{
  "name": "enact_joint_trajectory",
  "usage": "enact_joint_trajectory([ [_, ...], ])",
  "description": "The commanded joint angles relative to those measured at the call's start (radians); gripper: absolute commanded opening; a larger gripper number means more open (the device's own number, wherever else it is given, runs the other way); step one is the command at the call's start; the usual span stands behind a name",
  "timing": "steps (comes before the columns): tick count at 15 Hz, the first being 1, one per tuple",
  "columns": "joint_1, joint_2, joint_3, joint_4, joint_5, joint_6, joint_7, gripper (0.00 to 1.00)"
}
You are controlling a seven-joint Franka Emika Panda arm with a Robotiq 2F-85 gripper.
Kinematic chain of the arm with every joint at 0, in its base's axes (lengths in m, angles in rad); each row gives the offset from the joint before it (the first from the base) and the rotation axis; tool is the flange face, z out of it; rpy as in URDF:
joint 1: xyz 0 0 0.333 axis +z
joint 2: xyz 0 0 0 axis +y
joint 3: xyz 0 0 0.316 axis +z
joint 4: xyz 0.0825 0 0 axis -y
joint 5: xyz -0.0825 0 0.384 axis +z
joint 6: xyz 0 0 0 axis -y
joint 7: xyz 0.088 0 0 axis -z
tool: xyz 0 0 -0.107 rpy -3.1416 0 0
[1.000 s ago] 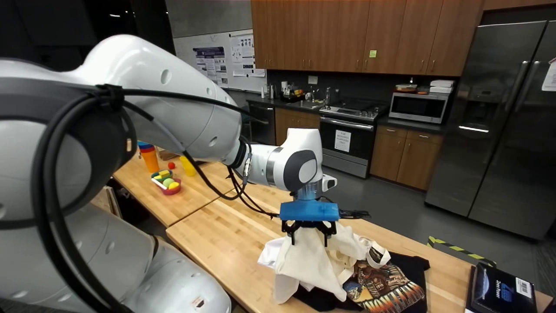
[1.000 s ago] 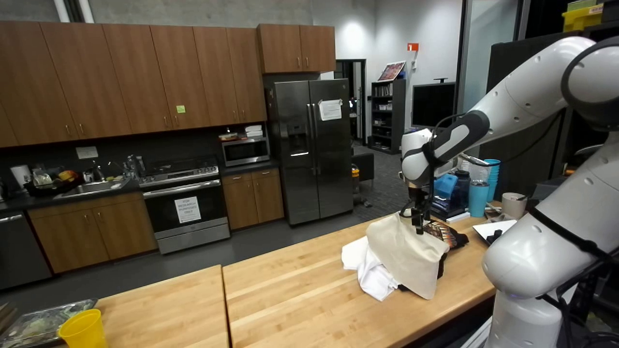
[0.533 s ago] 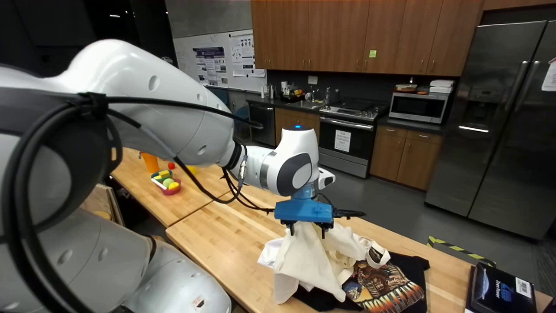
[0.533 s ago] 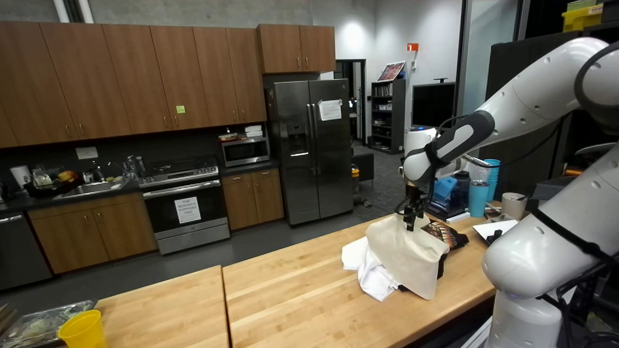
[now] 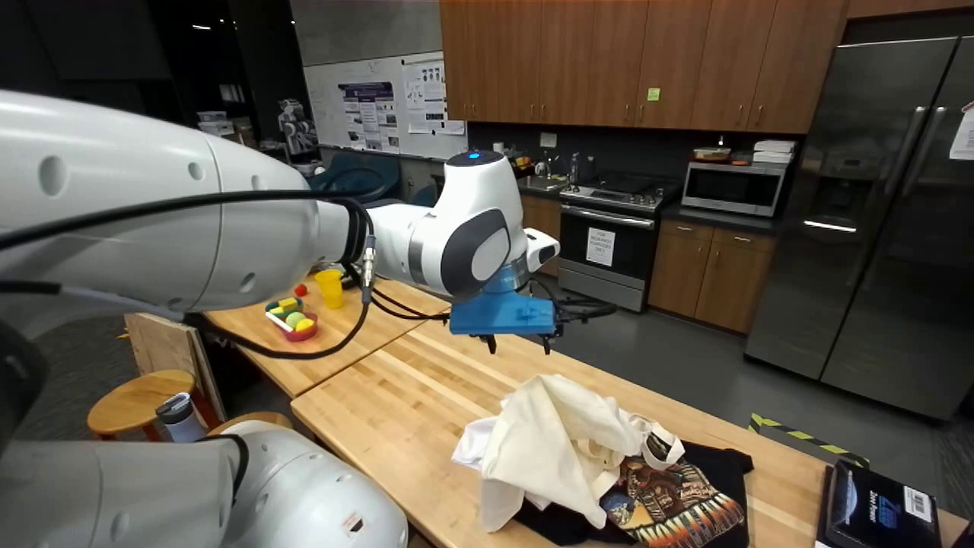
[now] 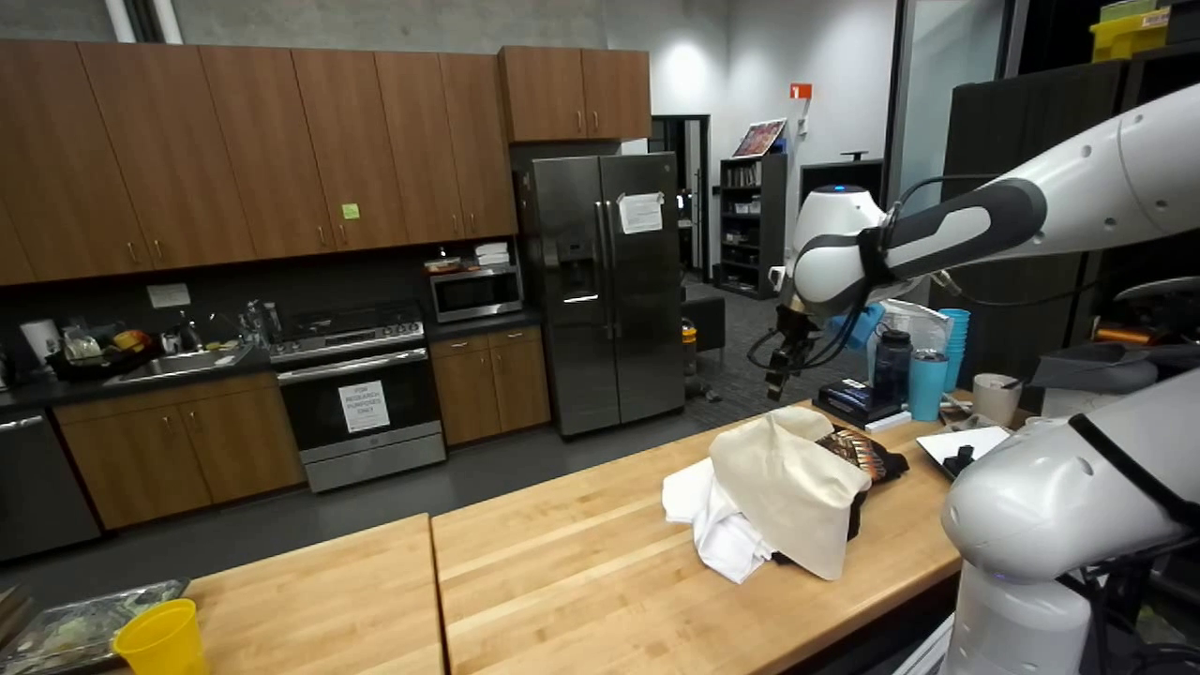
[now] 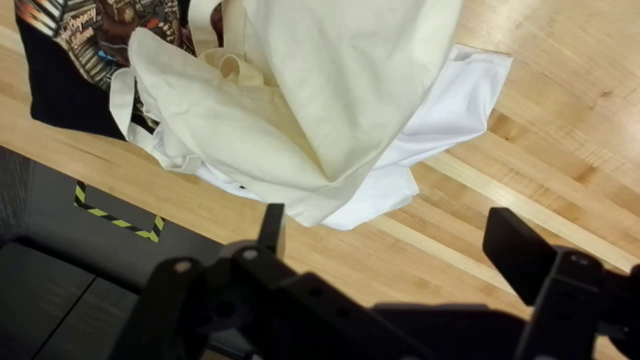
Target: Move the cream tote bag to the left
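Observation:
The cream tote bag [image 5: 548, 449] lies crumpled in a heap on the wooden table. It also shows in an exterior view [image 6: 787, 487] and at the top of the wrist view [image 7: 340, 90], its straps beside it. It lies partly over a white cloth [image 5: 473, 441] and a black cloth item with a colourful print [image 5: 677, 502]. My gripper [image 5: 519, 346] is in the air above and beyond the bag, apart from it. In the wrist view the gripper [image 7: 389, 230] has its fingers wide apart with nothing between them. In an exterior view the gripper [image 6: 776, 384] appears side-on.
The wooden table [image 5: 403, 418] has a seam across it. A black box [image 5: 879, 506] sits at its near right end. Bowls with toy food [image 5: 297, 323] and a yellow cup [image 5: 329, 288] stand farther along. Blue cups [image 6: 928, 384] and a white tray [image 6: 966, 441] stand near the arm.
My gripper was down at the top of the bag. It has risen clear and moved left in the exterior view where the robot is at left. The bag has not visibly moved.

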Motion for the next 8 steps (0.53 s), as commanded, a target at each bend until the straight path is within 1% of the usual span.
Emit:
enact_joint_trajectory([
  [1, -0.040, 0.020, -0.035, 0.003, -0.009, -0.059, 0.018, 1.00],
  [2, -0.054, 0.028, -0.055, -0.004, -0.019, -0.051, 0.003, 1.00],
  [3, -0.055, 0.028, -0.082, -0.014, -0.043, -0.036, -0.062, 1.00],
  [4, -0.076, 0.032, -0.082, -0.020, -0.086, -0.017, -0.083, 1.00],
  [6, -0.075, 0.050, -0.114, -0.015, -0.113, -0.025, -0.138, 1.00],
  [8, -0.069, 0.072, -0.137, -0.025, -0.129, 0.011, -0.179, 1.00],
])
